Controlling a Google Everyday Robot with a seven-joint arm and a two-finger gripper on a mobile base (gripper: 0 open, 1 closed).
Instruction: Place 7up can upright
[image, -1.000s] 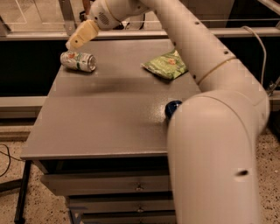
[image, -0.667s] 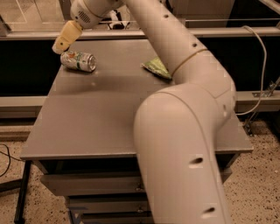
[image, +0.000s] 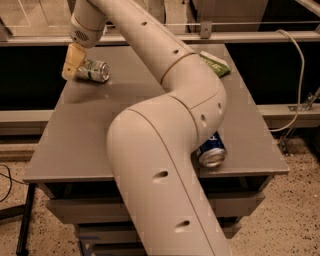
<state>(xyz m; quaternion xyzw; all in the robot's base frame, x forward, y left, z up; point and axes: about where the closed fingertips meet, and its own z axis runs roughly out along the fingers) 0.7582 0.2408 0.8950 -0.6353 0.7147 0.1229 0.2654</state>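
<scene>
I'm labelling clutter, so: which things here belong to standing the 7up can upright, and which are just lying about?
Job: 7up can, on its side at the far left of the table; gripper, just left of it.
Lying about: blue Pepsi can, on its side near the front edge; green snack bag, far right.
</scene>
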